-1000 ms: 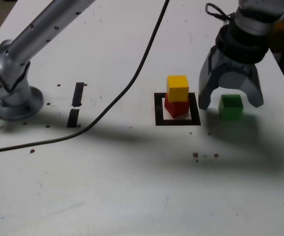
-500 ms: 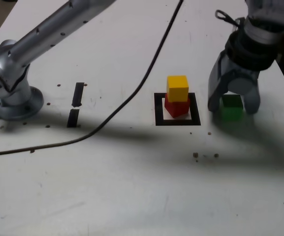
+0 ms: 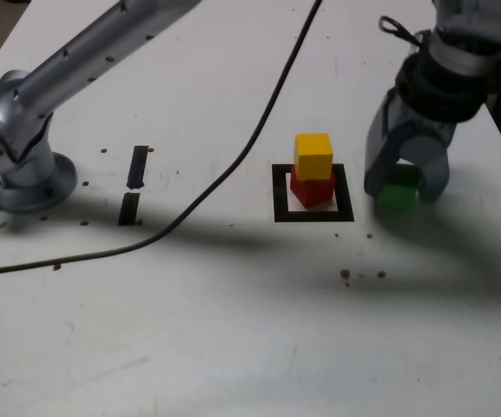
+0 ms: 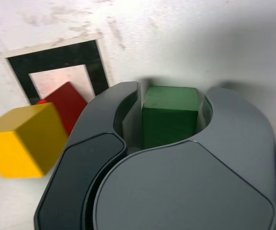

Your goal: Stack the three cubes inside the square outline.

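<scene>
Your gripper (image 3: 397, 184) is down at table level on the exterior view's right, jaws closed in on the green cube (image 3: 397, 195), one finger each side. Wrist view confirms: green cube (image 4: 170, 115) sits pinched between the two dark fingers (image 4: 121, 108), both faces in contact. Cannot tell from either view whether the cube is lifted off the table (image 3: 233, 330) or resting on it.

Square outline (image 3: 313, 214) lies just beside the gripper, toward the exterior view's left. Red cube (image 3: 312, 189) sits inside it, turned a bit askew vs. the tape edges. Yellow cube (image 3: 313, 155) is stacked on the red one, roughly centred. In the wrist view, yellow cube (image 4: 23, 139) overlaps part of the red cube (image 4: 66, 103), w/ the outline (image 4: 56, 57) behind them.

Other items: two short black tape strips (image 3: 135, 184) close together on the exterior view's left, near the arm base (image 3: 16, 165). A black cable (image 3: 224, 169) runs diagonally across the table, clear of the stack.
</scene>
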`<state>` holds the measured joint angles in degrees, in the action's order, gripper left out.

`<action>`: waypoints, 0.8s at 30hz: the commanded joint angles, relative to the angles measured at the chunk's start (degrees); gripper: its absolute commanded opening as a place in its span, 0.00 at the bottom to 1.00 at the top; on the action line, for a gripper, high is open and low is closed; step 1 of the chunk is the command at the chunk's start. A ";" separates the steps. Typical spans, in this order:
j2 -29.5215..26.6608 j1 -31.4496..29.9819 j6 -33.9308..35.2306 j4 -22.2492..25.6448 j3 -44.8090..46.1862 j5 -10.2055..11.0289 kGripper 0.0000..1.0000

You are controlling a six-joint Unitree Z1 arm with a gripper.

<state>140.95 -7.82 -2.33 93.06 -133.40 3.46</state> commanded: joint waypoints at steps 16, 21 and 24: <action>-39.34 -2.89 3.19 0.89 20.49 4.73 0.15; -41.04 -2.37 4.87 0.85 26.65 3.53 0.15; -40.50 -1.80 5.07 0.76 28.28 2.23 0.15</action>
<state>106.03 -9.74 2.67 93.20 -105.14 5.80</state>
